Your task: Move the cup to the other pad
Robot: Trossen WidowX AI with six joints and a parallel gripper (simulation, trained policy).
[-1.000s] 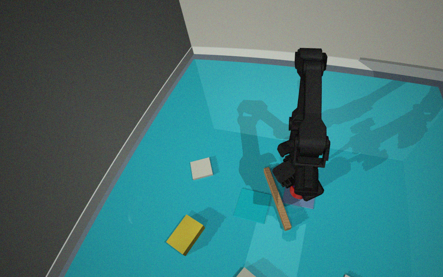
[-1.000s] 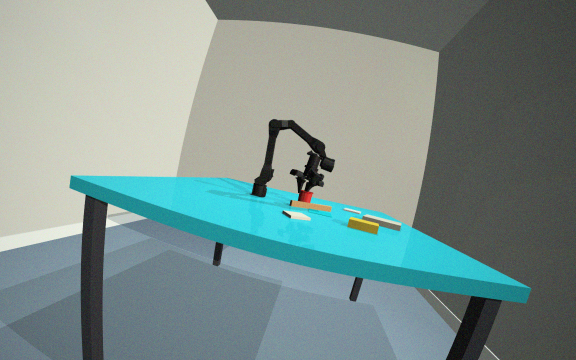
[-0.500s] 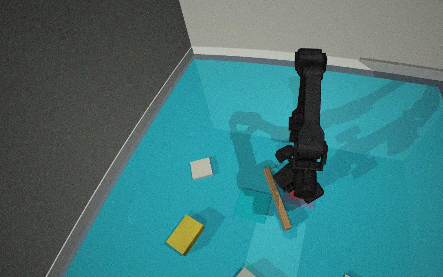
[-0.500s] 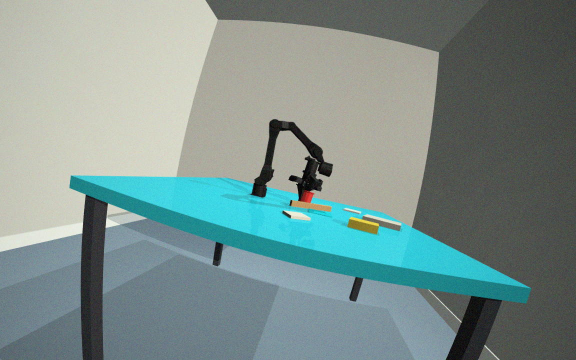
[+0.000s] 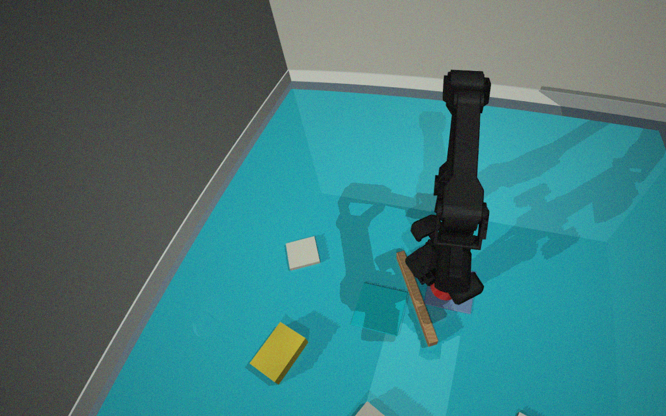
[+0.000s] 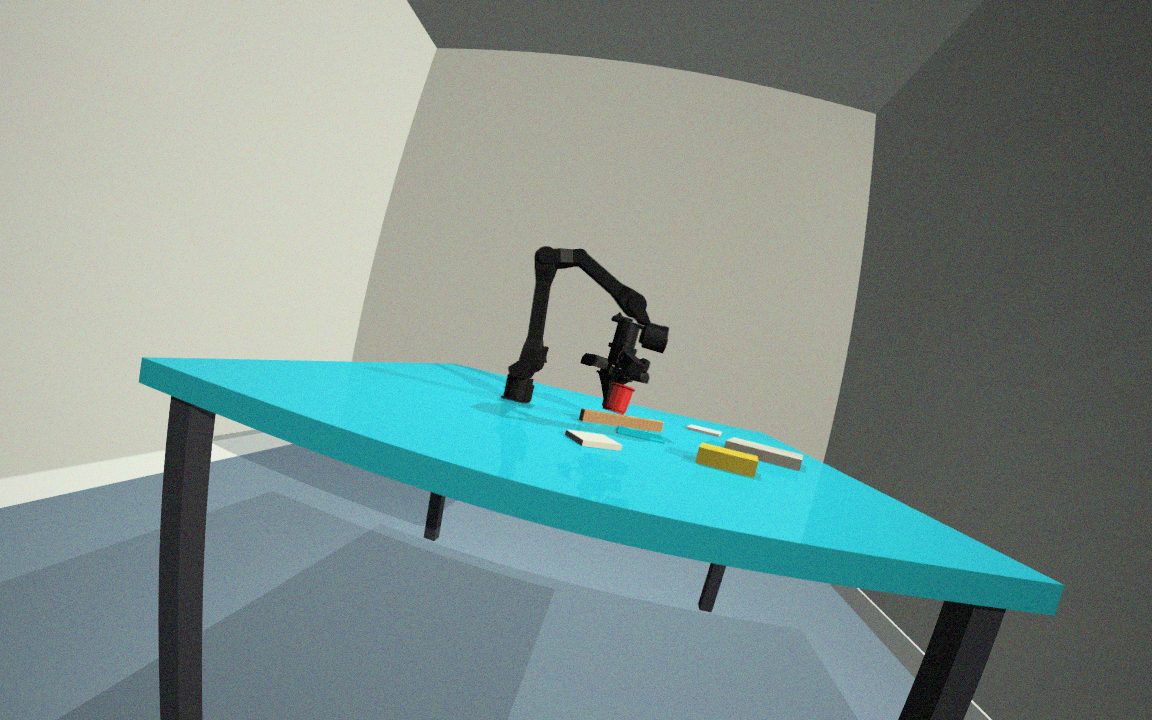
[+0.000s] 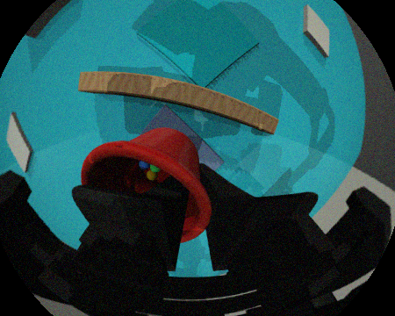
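Observation:
The red cup [image 5: 440, 292] [image 6: 621, 397] [image 7: 173, 142] is tilted in my gripper [image 6: 613, 386] [image 7: 195, 168], which is shut on its wall, with one finger inside the mouth. Blue [image 7: 144, 165], green [image 7: 154, 168] and yellow [image 7: 152, 175] marbles show inside the cup. The cup is over the purple pad [image 5: 463, 306] [image 7: 211, 157]; whether its base touches it I cannot tell. The teal pad [image 5: 379, 312] [image 6: 640, 435] lies beside the wooden bar [image 5: 417, 300] [image 6: 621, 420] [image 7: 180, 93]. The arm hides most of the cup in the top view.
A white tile [image 5: 303, 252] [image 6: 593, 439] [image 7: 317, 32] and a yellow block [image 5: 278, 352] [image 6: 727, 460] lie beyond the teal pad. A long pale block [image 5: 369, 410] [image 6: 763, 453] and another white tile [image 6: 704, 429] [image 7: 18, 141] also lie on the table.

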